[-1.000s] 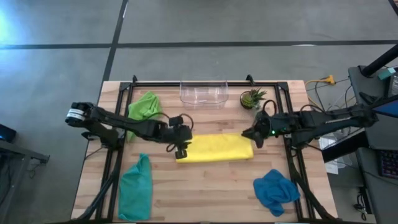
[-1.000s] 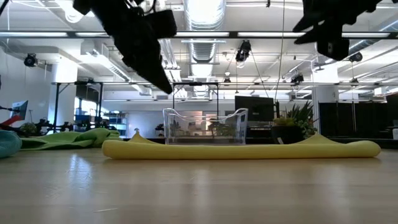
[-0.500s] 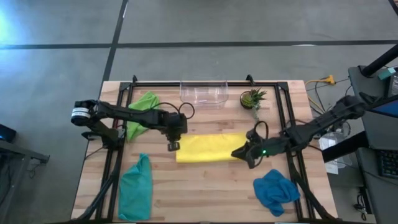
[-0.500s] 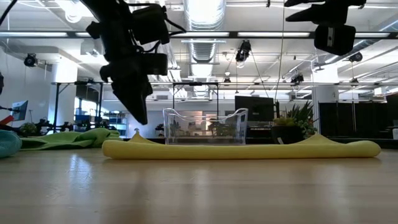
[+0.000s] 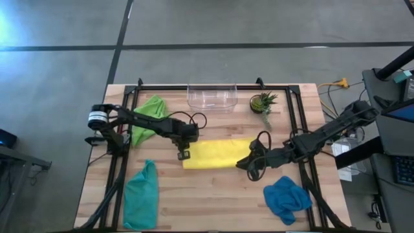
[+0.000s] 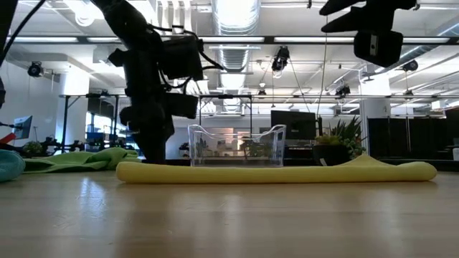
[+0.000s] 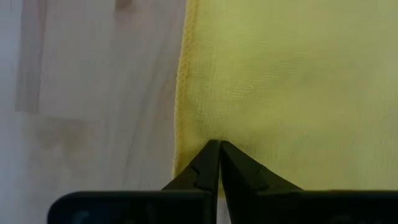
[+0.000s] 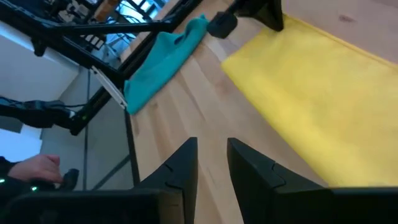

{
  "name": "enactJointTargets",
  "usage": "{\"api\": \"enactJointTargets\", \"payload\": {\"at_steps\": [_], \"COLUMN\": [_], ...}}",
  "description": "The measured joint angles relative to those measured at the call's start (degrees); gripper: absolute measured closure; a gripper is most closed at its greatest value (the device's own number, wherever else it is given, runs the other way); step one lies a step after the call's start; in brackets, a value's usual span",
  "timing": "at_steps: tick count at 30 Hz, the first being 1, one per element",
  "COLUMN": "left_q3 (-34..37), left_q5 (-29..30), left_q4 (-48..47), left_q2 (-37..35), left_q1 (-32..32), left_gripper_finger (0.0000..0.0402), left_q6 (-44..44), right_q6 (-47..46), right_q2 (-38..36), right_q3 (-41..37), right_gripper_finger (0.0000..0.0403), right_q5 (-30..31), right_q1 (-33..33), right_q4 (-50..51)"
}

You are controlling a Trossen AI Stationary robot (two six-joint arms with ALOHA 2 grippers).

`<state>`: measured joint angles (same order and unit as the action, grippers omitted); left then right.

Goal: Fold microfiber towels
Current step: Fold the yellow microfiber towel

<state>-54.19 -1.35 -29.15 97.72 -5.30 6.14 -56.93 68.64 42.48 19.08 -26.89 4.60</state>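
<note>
Overhead coverage takes in all four cloths at once: the yellow towel (image 5: 218, 154) lies folded mid-table as a strip, its long axis running left to right, with the lime green towel (image 5: 149, 111) behind its left end, the teal towel (image 5: 141, 194) at the front left and the blue towel (image 5: 286, 197) at the front right. The left wrist view shows the left gripper (image 7: 219, 147) pinched shut on the yellow towel's edge, fingertips together with fabric puckered at them. Table-level footage shows the strip lying flat, with a clear bin (image 6: 237, 145) behind it. From the right wrist view, the right gripper (image 8: 211, 149) hangs above bare wood by the strip's right end, jaws slightly parted, grasping nothing.
</note>
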Motion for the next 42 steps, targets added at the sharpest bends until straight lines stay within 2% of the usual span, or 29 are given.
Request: {"api": "enactJointTargets", "payload": {"at_steps": [4, 12, 24, 29, 35, 42], "left_q3": [-0.2, 0.0, -0.1, -0.2, -0.8, -4.2], "left_q5": [-0.2, -2.3, -2.9, -0.2, 0.0, 0.0], "left_q4": [-0.3, -2.4, 0.7, 4.2, 7.8, 8.0], "left_q2": [1.2, -1.4, -2.2, -1.7, 0.6, 3.7], "left_q1": [0.5, 4.7, 17.3, 21.5, 24.6, 27.5], "left_gripper_finger": [0.04, 0.04, 0.04, 0.04, 0.04, 0.04], "left_q6": [4.1, 13.7, 33.4, 41.0, 48.7, 53.3], "right_q6": [0.4, 1.5, 6.9, 9.1, 10.5, 10.5], "right_q2": [-1.8, -7.0, -14.4, -16.2, -17.1, -17.8], "right_q3": [-0.1, -0.1, -0.2, -0.2, -0.2, -0.2], "right_gripper_finger": [0.032, 0.0323, 0.0323, 0.0323, 0.0323, 0.0323], "right_q5": [-1.5, -1.5, -1.0, -0.9, -0.9, -1.0], "right_q1": [0.0, -0.4, -0.3, -0.3, -0.3, -0.3], "right_q4": [1.3, 9.9, 20.2, 22.4, 22.8, 23.5]}}
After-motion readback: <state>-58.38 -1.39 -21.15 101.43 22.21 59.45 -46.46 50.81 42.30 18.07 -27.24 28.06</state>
